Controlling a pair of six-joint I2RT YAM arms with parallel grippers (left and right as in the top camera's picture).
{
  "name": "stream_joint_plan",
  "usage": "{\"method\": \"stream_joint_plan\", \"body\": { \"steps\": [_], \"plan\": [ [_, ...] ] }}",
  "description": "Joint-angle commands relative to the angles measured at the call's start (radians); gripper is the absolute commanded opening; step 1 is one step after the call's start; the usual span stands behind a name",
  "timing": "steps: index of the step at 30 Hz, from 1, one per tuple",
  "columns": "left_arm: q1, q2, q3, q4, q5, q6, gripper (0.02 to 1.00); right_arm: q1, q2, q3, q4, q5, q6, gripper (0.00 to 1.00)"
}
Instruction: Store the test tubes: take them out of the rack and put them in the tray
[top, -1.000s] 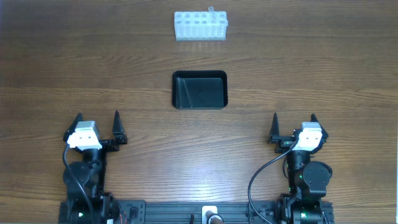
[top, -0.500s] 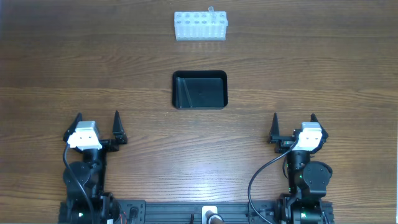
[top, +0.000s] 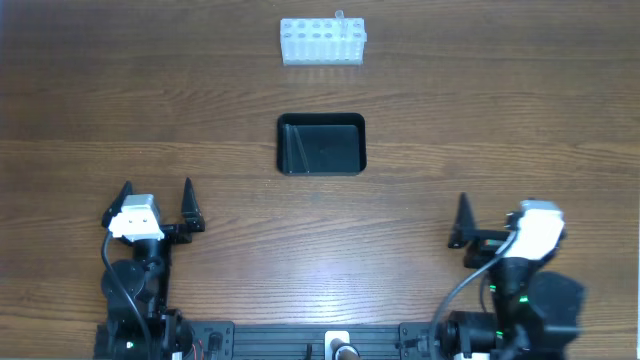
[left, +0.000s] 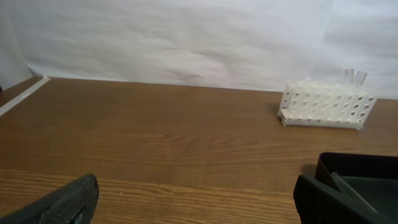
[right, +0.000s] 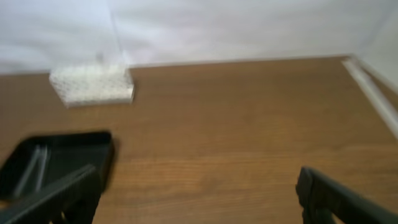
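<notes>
**Both grippers open and empty, 2 tubes upright in rack**

L gripper (top: 158, 207) sits near-left on the table (top: 500, 100), close to its base. Jaws are spread wide w/ nothing btwn them; same in its wrist cam (left: 196, 180).

R gripper (top: 493, 232) sits near-right, close to its base. In the wrist cam its fingers (right: 329, 196) are wide apart, gripping nothing. Both grippers are well apart from the task items.

White rack (top: 321, 42) is at the far side of the table, roughly centre, standing flat. Two clear test tubes stand upright in holes toward the rack's right end, tops poking above the rack; also seen from the L wrist (left: 354, 76).

Black tray (top: 321, 117) is mid-table, btwn rack and arm bases, not touching the rack. Inside it, clear tubes (top: 290, 150) lie flat by the left wall, approx. parallel to it. Can't tell the count, as glass on black is hard to read.
</notes>
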Motion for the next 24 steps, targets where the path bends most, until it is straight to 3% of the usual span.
{"method": "stream_joint_plan", "body": {
  "steps": [1, 4, 7, 9, 17, 20, 24],
  "plan": [
    [0.003, -0.006, -0.004, -0.003, 0.014, 0.011, 0.998, -0.001, 0.341, 0.364, -0.143, 0.069, 0.014, 0.993],
    [0.003, -0.006, -0.004, -0.003, 0.014, 0.011, 0.998, 0.001, 0.568, 0.586, -0.219, 0.037, 0.021, 0.993],
    [0.003, -0.006, -0.004, -0.003, 0.014, 0.011, 0.998, 0.002, 0.765, 0.79, -0.245, -0.08, 0.021, 0.991],
    [0.003, -0.006, -0.004, -0.003, 0.014, 0.011, 0.998, 0.002, 0.855, 0.876, -0.247, -0.111, 0.021, 0.993],
    [0.003, -0.006, -0.004, -0.003, 0.014, 0.011, 0.998, 0.007, 1.084, 0.965, -0.161, -0.193, -0.01, 0.993],
    [0.003, -0.006, -0.004, -0.003, 0.014, 0.011, 0.998, 0.066, 1.15, 0.967, -0.15, -0.04, -0.002, 0.993],
    [0.003, -0.006, -0.004, -0.003, 0.014, 0.011, 0.998, 0.237, 1.238, 0.986, -0.146, 0.274, 0.015, 0.991]
  ]
}}
